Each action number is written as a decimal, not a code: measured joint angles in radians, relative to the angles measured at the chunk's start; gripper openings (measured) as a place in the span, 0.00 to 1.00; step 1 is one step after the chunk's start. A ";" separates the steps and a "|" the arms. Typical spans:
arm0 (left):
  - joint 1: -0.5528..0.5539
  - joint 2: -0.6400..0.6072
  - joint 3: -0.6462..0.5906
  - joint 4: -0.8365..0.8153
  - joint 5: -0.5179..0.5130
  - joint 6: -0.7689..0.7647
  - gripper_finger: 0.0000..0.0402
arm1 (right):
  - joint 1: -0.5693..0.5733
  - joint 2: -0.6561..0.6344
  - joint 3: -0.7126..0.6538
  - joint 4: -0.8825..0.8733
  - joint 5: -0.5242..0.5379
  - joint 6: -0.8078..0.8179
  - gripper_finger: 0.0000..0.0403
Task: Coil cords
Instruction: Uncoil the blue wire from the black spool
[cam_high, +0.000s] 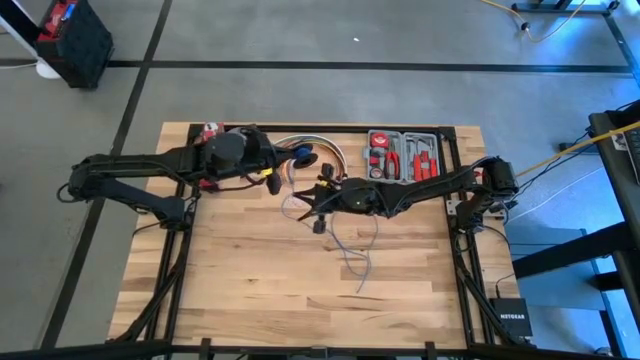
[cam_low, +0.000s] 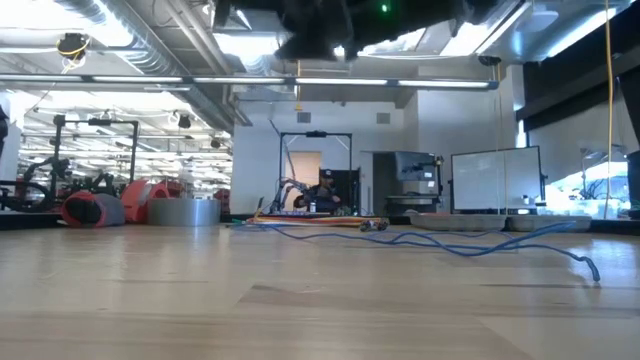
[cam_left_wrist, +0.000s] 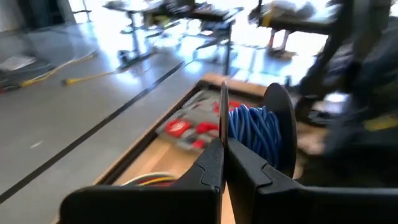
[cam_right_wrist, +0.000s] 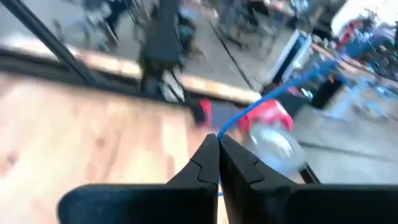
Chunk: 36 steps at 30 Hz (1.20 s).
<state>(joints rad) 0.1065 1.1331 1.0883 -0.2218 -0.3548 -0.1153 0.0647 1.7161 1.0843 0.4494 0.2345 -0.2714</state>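
My right gripper (cam_right_wrist: 218, 144) is clenched on the cord (cam_right_wrist: 261, 102), lifted over mid-table. My left gripper (cam_left_wrist: 223, 144) is clamped on the spool (cam_left_wrist: 256, 132) near the table's (cam_high: 250, 290) far edge. More cord lies loose on the wood, by the tool case (cam_high: 403, 157).

A thin blue cord (cam_low: 470, 243) snakes across the wooden table (cam_low: 300, 310), its right end lying on the table.

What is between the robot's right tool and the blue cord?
Nothing visible. The right tool is already shut on the blue cord, which runs out from between its tips. The left tool is shut on a spool wound with cord.
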 joint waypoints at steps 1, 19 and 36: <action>-0.005 -0.008 0.005 0.000 0.019 0.000 0.00 | 0.000 0.000 0.000 -0.030 0.023 -0.003 0.02; -0.040 -0.075 -0.015 -0.465 0.022 -0.090 0.00 | 0.001 -0.331 -0.002 -0.471 0.475 -0.126 0.00; 0.065 0.003 -0.038 0.061 -0.279 0.053 0.00 | 0.082 -0.259 0.000 -0.424 -0.047 -0.072 0.00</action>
<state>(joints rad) 0.1711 1.1357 1.0504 -0.1612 -0.6339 -0.0619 0.1463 1.4573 1.0843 0.0251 0.1876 -0.3432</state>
